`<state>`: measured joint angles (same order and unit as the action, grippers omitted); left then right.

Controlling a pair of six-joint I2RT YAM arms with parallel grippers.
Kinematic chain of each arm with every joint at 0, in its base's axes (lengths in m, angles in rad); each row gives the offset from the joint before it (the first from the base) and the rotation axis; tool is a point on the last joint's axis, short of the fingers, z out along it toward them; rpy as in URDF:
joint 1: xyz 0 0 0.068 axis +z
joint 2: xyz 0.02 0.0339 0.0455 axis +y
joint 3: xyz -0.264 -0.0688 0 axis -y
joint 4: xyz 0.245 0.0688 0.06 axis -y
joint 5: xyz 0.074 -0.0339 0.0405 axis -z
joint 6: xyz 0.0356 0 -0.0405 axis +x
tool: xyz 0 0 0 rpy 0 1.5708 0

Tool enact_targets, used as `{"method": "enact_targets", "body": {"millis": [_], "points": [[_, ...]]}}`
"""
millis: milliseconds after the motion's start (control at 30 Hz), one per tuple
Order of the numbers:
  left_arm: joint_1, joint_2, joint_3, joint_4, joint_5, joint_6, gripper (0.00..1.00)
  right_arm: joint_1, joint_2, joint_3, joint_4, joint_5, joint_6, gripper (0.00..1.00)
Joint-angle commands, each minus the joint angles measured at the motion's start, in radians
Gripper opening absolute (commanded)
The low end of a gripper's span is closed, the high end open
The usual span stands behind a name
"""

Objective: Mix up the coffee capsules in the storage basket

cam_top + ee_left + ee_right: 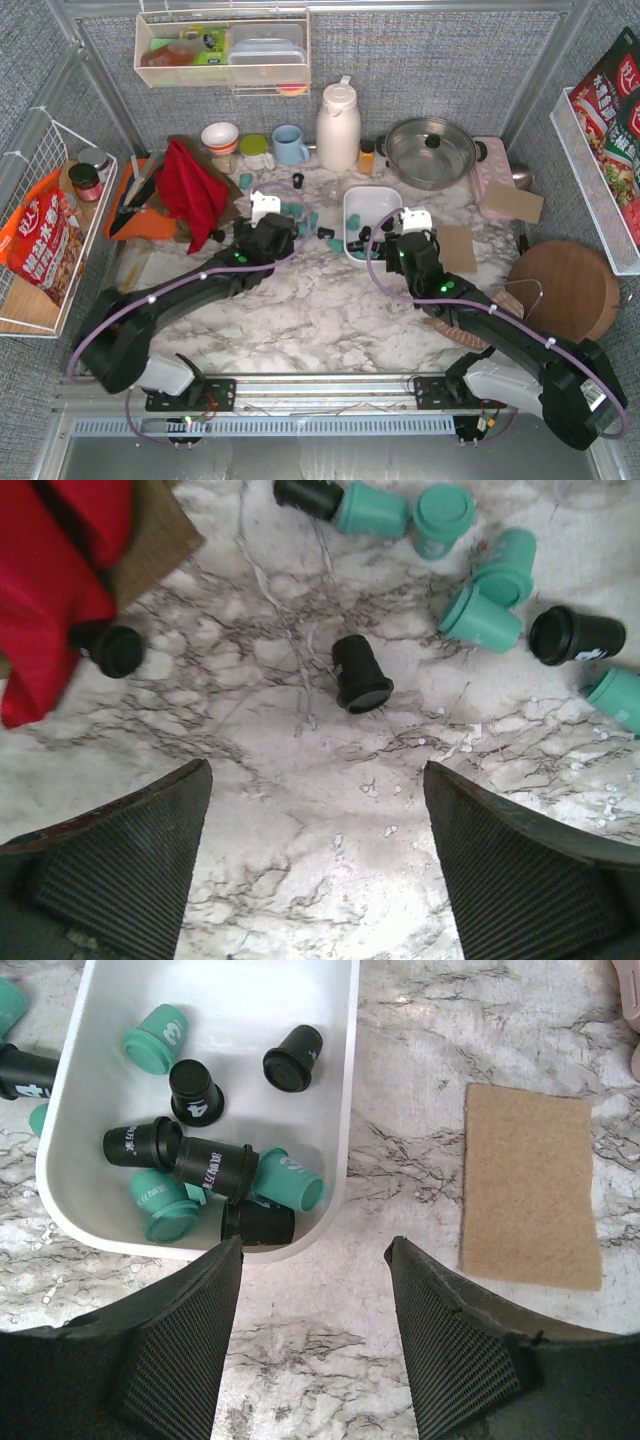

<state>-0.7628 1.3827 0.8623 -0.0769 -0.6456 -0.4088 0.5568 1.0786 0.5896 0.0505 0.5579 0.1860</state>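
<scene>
Coffee capsules (215, 1165) sit in the basket (230, 1000), upper left above the spread, empty right gripper (315, 1245), while 1 loose black capsule (360, 673) lies top-to-bottom at frame centre, straight ahead of the spread, empty left gripper (313, 770).

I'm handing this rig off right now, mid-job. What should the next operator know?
Left pincer: open, empty, over the marble tabletop, just short of a lone black capsule.
Right pincer: open, empty, just outside the storage basket at its near wall.
Done: about eight capsules, teal and black together, lie in the basket.
Left: at least nine are loose on the table, including a teal cluster and a black one against the red cloth.
</scene>
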Motion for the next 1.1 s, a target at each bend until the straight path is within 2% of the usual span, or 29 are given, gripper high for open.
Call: {"method": "enact_targets", "body": {"millis": [0,233,400,700,1067], "points": [[0.024,0.123,0.052,-0.017,0.087,-0.074,0.92,-0.005,-0.021,-0.005,0.031,-0.022,0.014,0.65],[0.107,0.232,0.08,0.043,0.196,-0.094,0.8,-0.006,-0.019,0.0,0.023,-0.05,0.03,0.65],[0.15,0.282,0.087,0.118,0.248,-0.098,0.78,-0.008,-0.013,0.004,0.02,-0.054,0.03,0.66],[0.155,0.381,0.147,0.158,0.251,-0.129,0.76,-0.009,0.01,0.008,0.022,-0.055,0.026,0.66],[0.158,0.457,0.153,0.149,0.211,-0.168,0.61,-0.011,0.016,0.01,0.02,-0.061,0.029,0.66]]}}
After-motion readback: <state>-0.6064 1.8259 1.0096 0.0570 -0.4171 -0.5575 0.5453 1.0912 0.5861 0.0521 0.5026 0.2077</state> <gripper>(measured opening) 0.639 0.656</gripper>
